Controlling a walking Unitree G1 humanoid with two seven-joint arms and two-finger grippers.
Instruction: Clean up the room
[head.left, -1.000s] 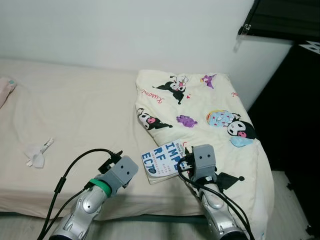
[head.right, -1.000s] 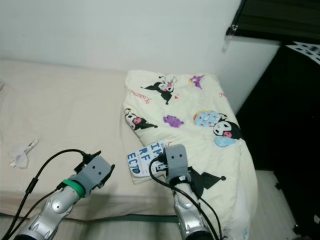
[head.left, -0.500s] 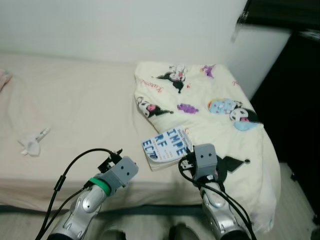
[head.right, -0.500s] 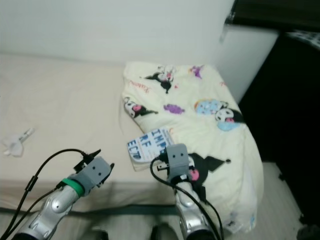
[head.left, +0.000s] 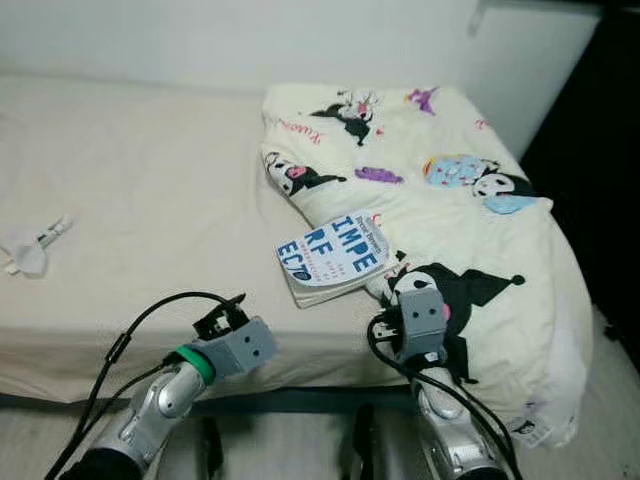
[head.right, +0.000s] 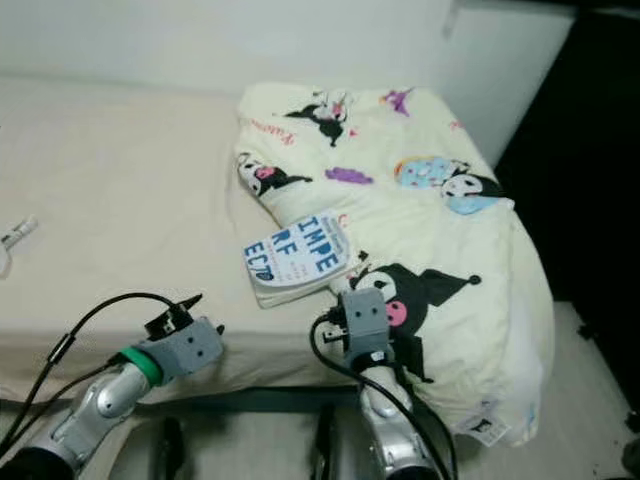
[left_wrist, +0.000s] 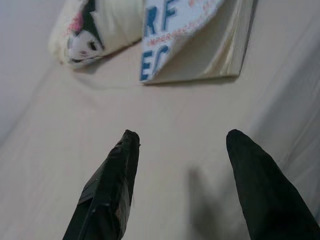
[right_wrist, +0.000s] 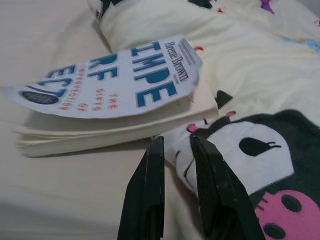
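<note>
Book (head.left: 333, 256) with blue lettering on a white cover lies at centre frame on the beige bed (head.left: 140, 190), its right edge resting against the cartoon-print blanket (head.left: 450, 230). Right gripper (right_wrist: 175, 150) sits just below the book, fingers nearly closed with a narrow gap, holding nothing, tips at the blanket fold. Left gripper (left_wrist: 182, 140) is down at bare sheet at lower left of the book, fingers spread wide, empty. Small white object (head.left: 28, 250) lies at far left of the bed.
</note>
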